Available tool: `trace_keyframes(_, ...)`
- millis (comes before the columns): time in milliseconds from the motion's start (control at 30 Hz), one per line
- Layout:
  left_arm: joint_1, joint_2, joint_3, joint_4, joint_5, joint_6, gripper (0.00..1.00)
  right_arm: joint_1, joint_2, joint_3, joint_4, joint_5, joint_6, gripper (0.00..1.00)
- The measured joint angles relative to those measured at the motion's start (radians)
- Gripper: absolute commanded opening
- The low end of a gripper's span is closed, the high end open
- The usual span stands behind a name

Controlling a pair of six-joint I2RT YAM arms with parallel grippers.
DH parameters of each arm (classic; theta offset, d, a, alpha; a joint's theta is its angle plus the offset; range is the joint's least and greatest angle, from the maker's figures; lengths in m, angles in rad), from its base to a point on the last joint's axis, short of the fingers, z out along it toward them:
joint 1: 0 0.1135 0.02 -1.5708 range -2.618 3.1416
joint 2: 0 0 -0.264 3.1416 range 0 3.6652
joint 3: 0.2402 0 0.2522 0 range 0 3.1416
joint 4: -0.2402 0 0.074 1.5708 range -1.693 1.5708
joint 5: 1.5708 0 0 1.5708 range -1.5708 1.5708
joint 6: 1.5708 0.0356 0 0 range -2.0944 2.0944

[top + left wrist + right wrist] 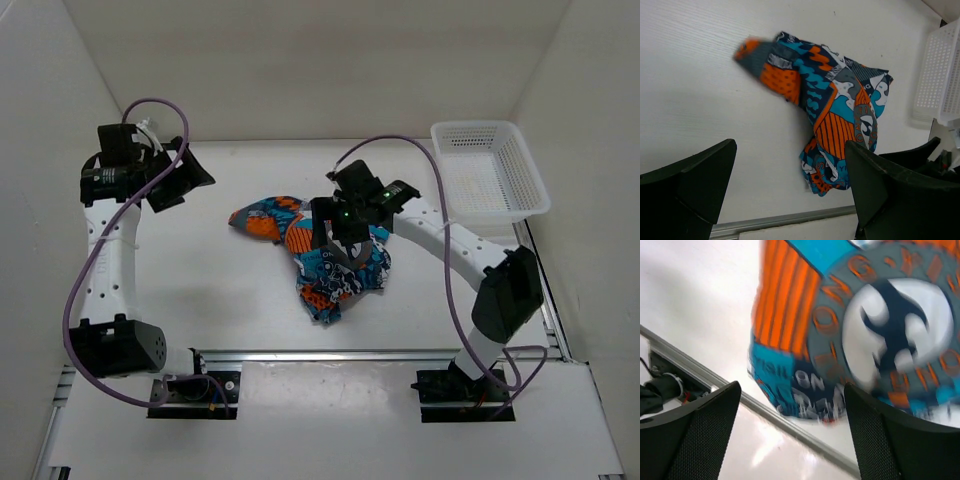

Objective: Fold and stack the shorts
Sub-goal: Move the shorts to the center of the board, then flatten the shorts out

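The shorts point(320, 255) lie crumpled in the middle of the white table, printed in teal, orange, navy and white. They also show in the left wrist view point(830, 115) and, blurred and close, in the right wrist view point(855, 335), where a round emblem is visible. My right gripper point(338, 238) hangs open just above the shorts' upper middle, holding nothing. My left gripper point(180, 180) is open and empty, raised at the far left, well apart from the shorts.
A white mesh basket point(490, 170) stands at the back right; its edge shows in the left wrist view point(940, 75). An aluminium rail point(330, 353) runs along the table's near edge. White walls enclose the table on three sides.
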Motion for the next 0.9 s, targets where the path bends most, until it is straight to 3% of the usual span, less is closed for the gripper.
trace_keyframes(100, -0.035, 0.000, -0.024, 0.002, 0.008, 0.012, 0.97, -0.035, -0.083, -0.035, -0.021, 0.030, 0.002, 0.87)
trace_keyframes(267, -0.132, 0.014, -0.106, 0.010, 0.040, 0.026, 1.00, -0.240, -0.346, -0.145, 0.023, 0.074, 0.015, 0.90)
trace_keyframes(367, -0.219, 0.060, -0.169, 0.040, 0.043, 0.011, 1.00, -0.263, -0.397, -0.250, 0.040, 0.051, 0.029, 0.92)
trace_keyframes(567, -0.283, 0.284, -0.199, 0.091, -0.035, -0.070, 1.00, -0.133, -0.307, -0.460, 0.034, -0.003, 0.087, 0.98)
trace_keyframes(800, -0.238, 0.553, -0.119, 0.141, -0.102, -0.169, 1.00, 0.135, -0.217, -0.415, 0.044, 0.037, 0.098, 0.99)
trace_keyframes(900, -0.244, 0.667, -0.021, 0.166, -0.118, -0.192, 0.89, 0.171, -0.128, -0.372, 0.067, 0.067, 0.097, 0.93)
